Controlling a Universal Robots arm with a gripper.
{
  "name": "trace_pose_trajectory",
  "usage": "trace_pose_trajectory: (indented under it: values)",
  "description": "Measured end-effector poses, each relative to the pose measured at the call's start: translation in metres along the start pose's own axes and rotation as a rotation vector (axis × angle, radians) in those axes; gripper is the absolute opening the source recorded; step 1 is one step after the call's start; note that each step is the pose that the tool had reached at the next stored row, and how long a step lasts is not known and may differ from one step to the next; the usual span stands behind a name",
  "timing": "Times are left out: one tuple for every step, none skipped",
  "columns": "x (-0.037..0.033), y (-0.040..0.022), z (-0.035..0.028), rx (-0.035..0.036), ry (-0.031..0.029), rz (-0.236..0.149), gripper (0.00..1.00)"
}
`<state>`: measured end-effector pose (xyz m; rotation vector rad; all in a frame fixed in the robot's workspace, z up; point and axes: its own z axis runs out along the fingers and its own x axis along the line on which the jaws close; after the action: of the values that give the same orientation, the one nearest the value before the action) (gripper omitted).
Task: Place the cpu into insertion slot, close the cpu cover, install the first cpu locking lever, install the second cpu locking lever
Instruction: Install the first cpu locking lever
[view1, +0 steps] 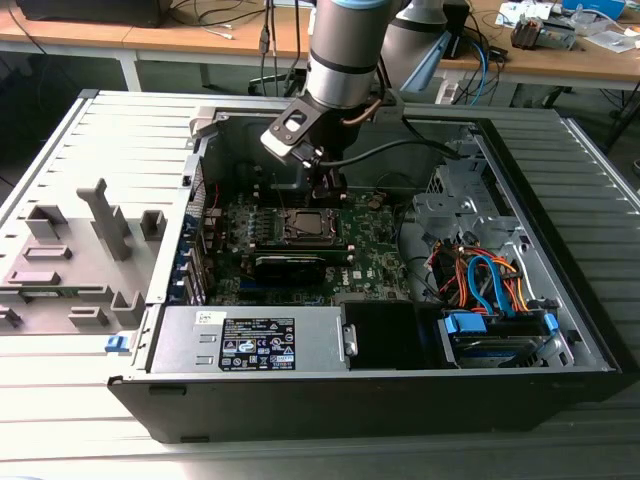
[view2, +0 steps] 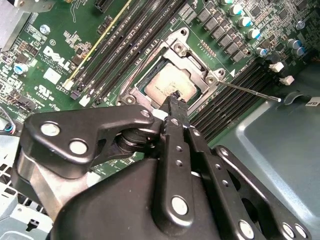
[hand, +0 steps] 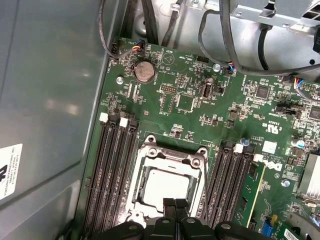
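The robot arm reaches down into the big open black metal computer case (view1: 400, 400). Its black gripper (view1: 328, 188) hangs right over the middle of the green circuit board (hand: 190, 105). The cpu, a small flat square chip with a silvery-grey metal top (view2: 167, 82), lies flat inside the insertion slot, a square dark socket with a silver surround (hand: 142, 186), so that first job looks done. The cpu cover, a thin silver metal frame with a big window (hand: 172, 159), seems to lie down around the chip. I think it lies there to press on the chip's edges so it cannot slip. In both wrist views the gripper's two black fingers (hand: 170, 204) are pressed tight together with nothing between them. Squeezed like that, they make one thin poker that is good for pushing, and its tip sits at the edge of the cpu. A thin silver locking lever (view2: 250, 91) stands up from the slot, so it looks not yet hooked down.
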<state>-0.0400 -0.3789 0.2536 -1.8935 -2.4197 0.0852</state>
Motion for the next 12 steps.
trace_pose_trajectory:
  values:
    - [0.0,0.0,0.0,0.0,-0.0002,-0.003,0.11]
    - [0.0,0.0,0.0,0.0001,-0.0005,-0.006,0.11]
    - [0.0,0.0,0.0,0.0002,-0.0008,-0.009,0.11]
    - [0.0,0.0,0.0,0.0002,-0.0011,-0.013,0.11]
    - [0.0,0.0,0.0,0.0003,-0.0014,-0.015,0.11]
    - [0.0,0.0,0.0,0.0003,-0.0016,-0.018,0.11]
    - [0.0,0.0,0.0,0.0004,-0.0018,-0.021,0.11]
    - [0.0,0.0,0.0,0.0005,-0.0021,-0.024,0.11]
    - [0.0,0.0,0.0,0.0005,-0.0025,-0.028,0.11]
    - [0.0,0.0,0.0,0.0008,-0.0037,-0.043,0.11]
    - [0.0,0.0,0.0,0.0009,-0.004,-0.047,0.11]
    - [0.0,0.0,0.0,0.0009,-0.0043,-0.05,0.11]
